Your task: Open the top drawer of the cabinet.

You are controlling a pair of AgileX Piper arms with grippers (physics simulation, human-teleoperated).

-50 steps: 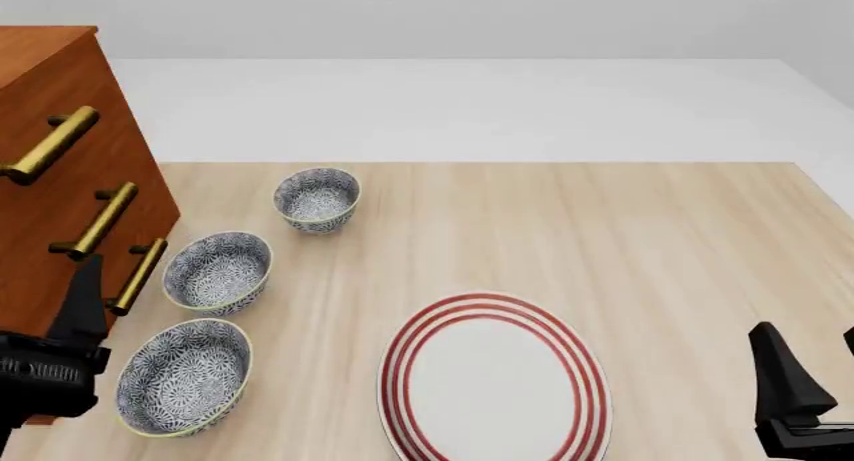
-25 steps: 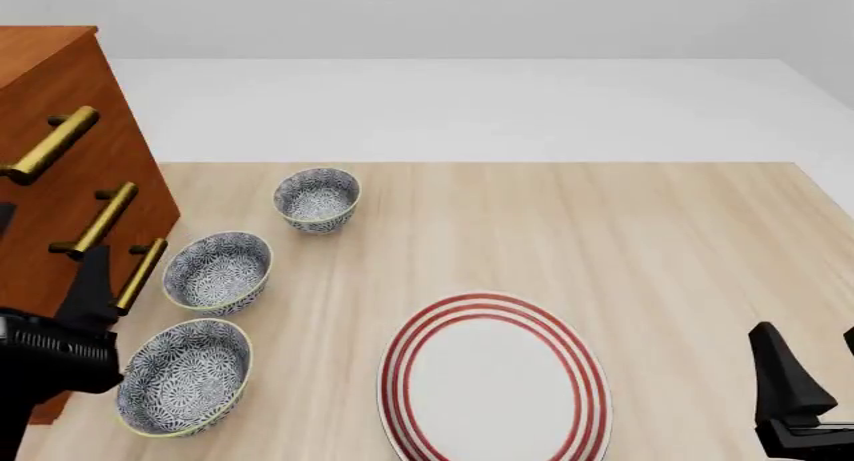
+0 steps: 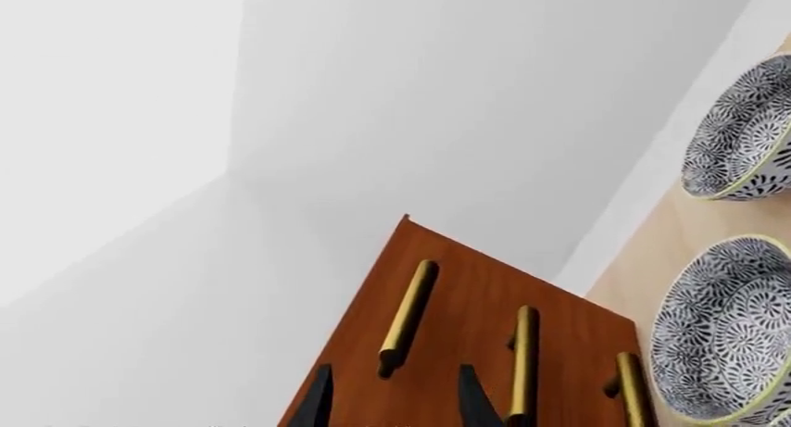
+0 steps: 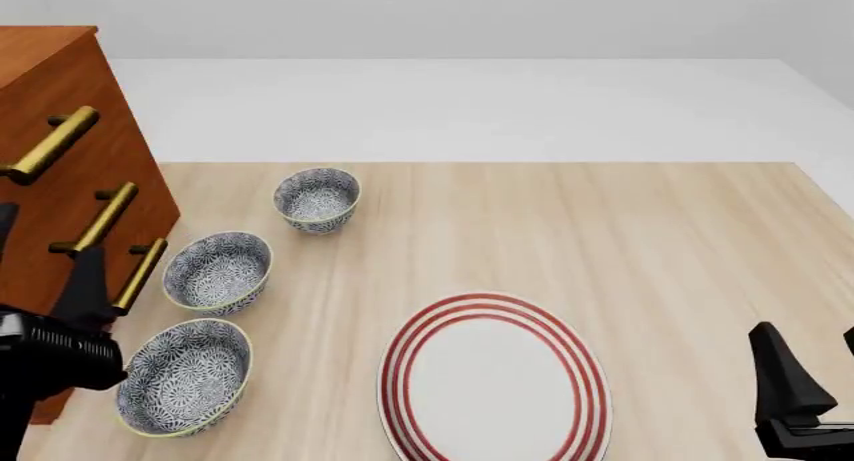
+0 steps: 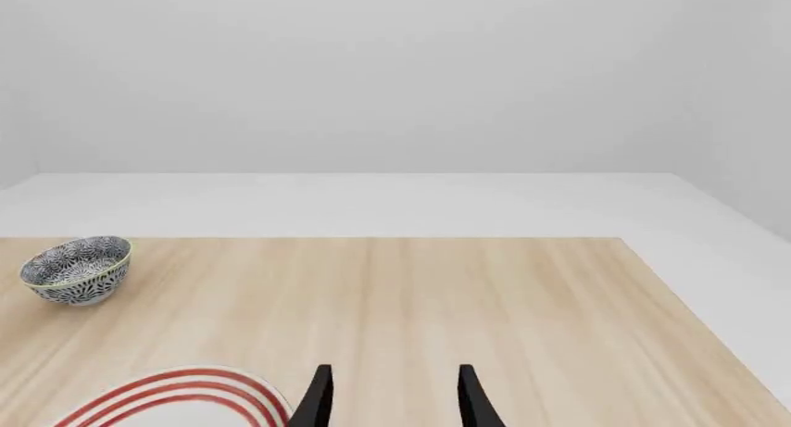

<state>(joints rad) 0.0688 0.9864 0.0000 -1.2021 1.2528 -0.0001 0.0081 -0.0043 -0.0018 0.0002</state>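
The cabinet (image 4: 40, 61) stands at the table's left edge, reddish-brown wood with three brass bar handles. The top drawer (image 4: 83, 93) sits flush with the front, and its handle (image 4: 50, 144) is the highest bar. My left gripper (image 4: 43, 263) is open, in front of the cabinet at about the height of the middle handle (image 4: 102, 219), touching nothing. In the left wrist view the top handle (image 3: 408, 316) lies ahead between the open fingers of the left gripper (image 3: 393, 404). My right gripper (image 4: 817, 369) hangs open and empty at the near right.
Three patterned bowls (image 4: 318, 198) (image 4: 218, 270) (image 4: 183, 375) line up beside the cabinet, the nearest just right of my left wrist. A red-ringed white plate (image 4: 494, 381) lies front centre. The right wrist view shows the far bowl (image 5: 77, 268) and the plate's rim (image 5: 185, 395).
My left gripper has risen a little and moved slightly right in front of the cabinet; a second finger now shows at the frame's left edge. The right arm is still.
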